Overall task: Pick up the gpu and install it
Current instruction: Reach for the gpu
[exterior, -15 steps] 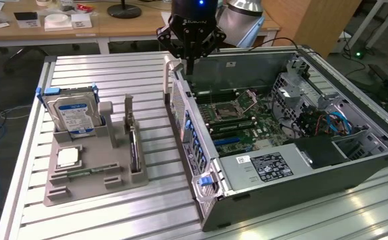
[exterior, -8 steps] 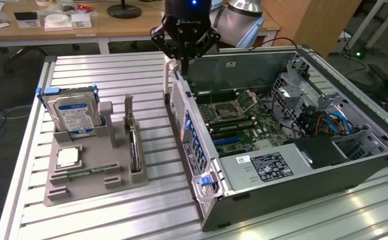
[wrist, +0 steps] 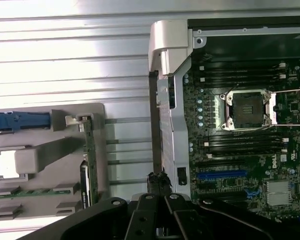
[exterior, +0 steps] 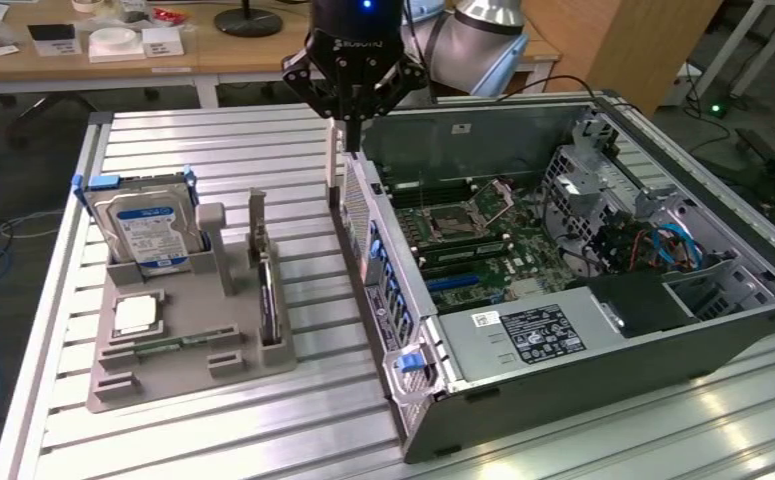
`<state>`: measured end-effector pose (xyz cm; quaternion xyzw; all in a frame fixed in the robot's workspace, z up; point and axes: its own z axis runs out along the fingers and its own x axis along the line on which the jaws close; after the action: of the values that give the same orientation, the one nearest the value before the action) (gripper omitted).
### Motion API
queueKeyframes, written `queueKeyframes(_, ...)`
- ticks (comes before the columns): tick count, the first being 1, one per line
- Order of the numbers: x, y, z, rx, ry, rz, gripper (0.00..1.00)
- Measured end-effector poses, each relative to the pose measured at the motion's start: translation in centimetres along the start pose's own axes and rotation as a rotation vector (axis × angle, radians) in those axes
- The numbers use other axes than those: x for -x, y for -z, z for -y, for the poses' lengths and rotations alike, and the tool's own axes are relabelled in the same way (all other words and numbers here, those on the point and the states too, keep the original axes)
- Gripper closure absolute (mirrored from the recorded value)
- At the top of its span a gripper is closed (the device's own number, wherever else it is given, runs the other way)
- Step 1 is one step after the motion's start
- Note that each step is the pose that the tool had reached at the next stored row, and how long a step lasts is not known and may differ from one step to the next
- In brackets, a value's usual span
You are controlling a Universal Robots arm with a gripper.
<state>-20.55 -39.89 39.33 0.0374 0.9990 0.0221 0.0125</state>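
Observation:
The gpu (exterior: 268, 295) is a thin dark card standing on edge in a slot of the grey parts holder (exterior: 187, 375), its grey bracket at the far end. The wrist view has the gpu (wrist: 86, 170) at the holder's edge (wrist: 97, 112) nearest the case. My gripper (exterior: 350, 128) hangs shut above the left wall of the open computer case (exterior: 401, 300), apart from the gpu and to the exterior view's right of it. I see nothing between its fingers. In the wrist view the gripper (wrist: 159, 181) points down at that same wall.
Inside the case lies the motherboard (exterior: 494, 240) with an open processor socket (wrist: 246, 109) and a blue card slot (wrist: 225, 175). The holder also carries a blue-labelled hard drive (exterior: 154, 225) and a silver processor chip (exterior: 138, 315). Slatted metal table (exterior: 227, 440) all round.

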Motion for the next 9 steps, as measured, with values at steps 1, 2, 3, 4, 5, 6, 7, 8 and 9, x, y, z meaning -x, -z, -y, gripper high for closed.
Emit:
queueKeyframes(1, -0.2, 0.0, 0.01, 0.0, 0.0, 0.0, 0.89)
queueKeyframes(2, -0.4, 0.01, 0.03, 0.0, 0.0, 0.0, 0.89)
queueKeyframes(3, -0.6, 0.02, 0.04, 0.0, 0.0, -0.0001, 0.89)
queueKeyframes(4, -0.7, 0.02, 0.05, 0.0, 0.0, -0.0001, 0.89)
queueKeyframes(5, -0.9, 0.03, 0.06, 0.0, 0.0, -0.0001, 0.89)
queueKeyframes(6, -1.1, 0.03, 0.08, 0.0, 0.0, 0.0, 0.89)
queueKeyframes(7, -1.2, 0.03, 0.09, 0.0, 0.0, 0.0, 0.89)
queueKeyframes(8, -1.4, 0.04, 0.1, 0.0, 0.0, 0.0, 0.89)
queueKeyframes(9, -1.6, 0.05, 0.12, -0.0001, 0.0, -0.0001, 0.89)
